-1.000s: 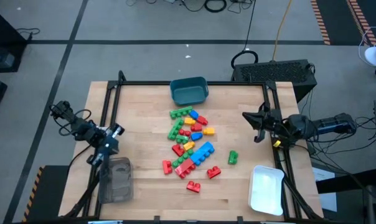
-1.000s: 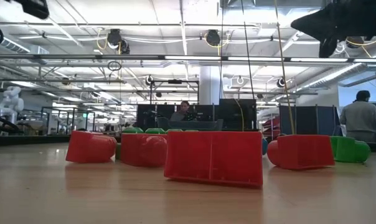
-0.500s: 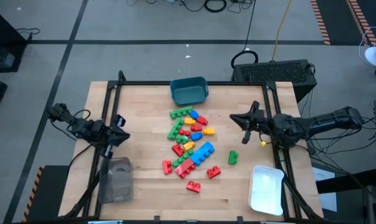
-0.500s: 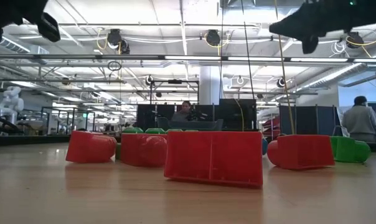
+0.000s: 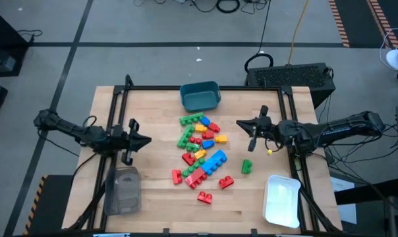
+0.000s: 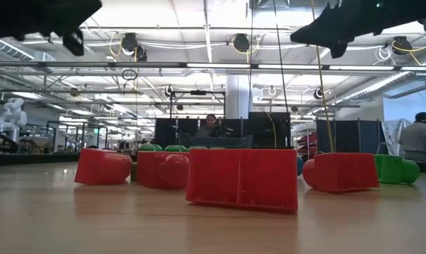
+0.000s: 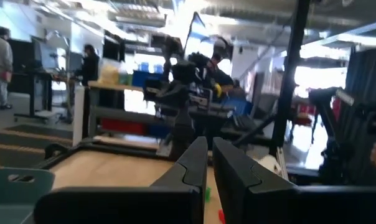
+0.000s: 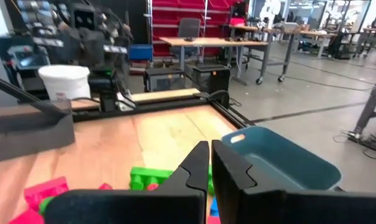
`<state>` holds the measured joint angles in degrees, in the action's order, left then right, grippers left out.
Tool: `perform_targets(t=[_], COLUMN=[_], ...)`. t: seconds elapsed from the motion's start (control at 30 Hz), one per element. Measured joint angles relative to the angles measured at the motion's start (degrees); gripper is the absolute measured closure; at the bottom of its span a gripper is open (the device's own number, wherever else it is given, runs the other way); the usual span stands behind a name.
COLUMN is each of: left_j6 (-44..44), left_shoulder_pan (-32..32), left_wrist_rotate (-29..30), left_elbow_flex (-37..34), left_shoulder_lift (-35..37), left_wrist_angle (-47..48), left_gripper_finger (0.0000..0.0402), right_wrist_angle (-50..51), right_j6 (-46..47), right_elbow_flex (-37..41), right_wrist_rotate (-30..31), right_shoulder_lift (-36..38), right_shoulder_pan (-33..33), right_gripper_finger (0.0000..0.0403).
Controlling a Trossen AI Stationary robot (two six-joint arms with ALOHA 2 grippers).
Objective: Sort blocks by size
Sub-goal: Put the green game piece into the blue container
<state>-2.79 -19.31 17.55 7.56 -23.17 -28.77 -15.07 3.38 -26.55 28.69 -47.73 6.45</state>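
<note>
- Studded plastic blocks [image 5: 200, 149] heaped mid-frame on pale planked wood surface [image 5: 153, 197].
- Left pincer [image 5: 146, 139] closed, empty, left of centre.
- Right pincer [image 5: 240, 122] closed, empty, right of centre.

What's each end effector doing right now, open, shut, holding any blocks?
Left end effector: shut, empty, at the table's left edge, short of the blocks.
Right end effector: shut, empty, right of the pile.

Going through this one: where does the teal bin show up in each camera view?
High view: teal bin at the table's far edge, centre, beyond the blocks.
Low view: partly visible behind the blocks, near the centre.
Left wrist view: its rim at the lower left corner.
Right wrist view: right of centre.
Shared landmark: the blocks.
</note>
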Motion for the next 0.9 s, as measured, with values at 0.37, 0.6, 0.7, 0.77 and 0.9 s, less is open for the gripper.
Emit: perform_targets(t=[0.37,0.6,0.7,0.77,0.9], left_j6=[-5.4,-10.6,-8.5,-7.1,-7.4], left_shoulder_pan=[4.5,4.2,4.2,4.2,4.2], left_wrist_rotate=[-10.1,-11.8,-11.8,-11.8,-8.6], left_elbow_flex=[8.2,9.0,9.0,9.0,9.0], left_shoulder_lift=[-16.9,-19.9,-19.9,-19.9,-20.0], left_wrist_angle=[1.6,-3.3,-3.1,-2.7,0.3], left_gripper_finger=[0.0372,0.0372,0.0372,0.0372,0.0372], right_wrist_angle=[0.7,4.5,4.5,4.5,5.8], right_j6=[0.1,0.4,0.5,1.6,5.4], right_elbow_flex=[0.0,0.0,0.0,0.0,0.0], right_wrist_rotate=[-0.5,-0.5,-0.2,-0.2,-0.1], right_shoulder_lift=[-4.9,-6.4,-6.8,-6.9,-7.5], right_shoulder_pan=[-0.5,-0.5,-0.5,-0.5,-0.5], right_gripper_finger=[0.0398,0.0399,0.0399,0.0399,0.0399])
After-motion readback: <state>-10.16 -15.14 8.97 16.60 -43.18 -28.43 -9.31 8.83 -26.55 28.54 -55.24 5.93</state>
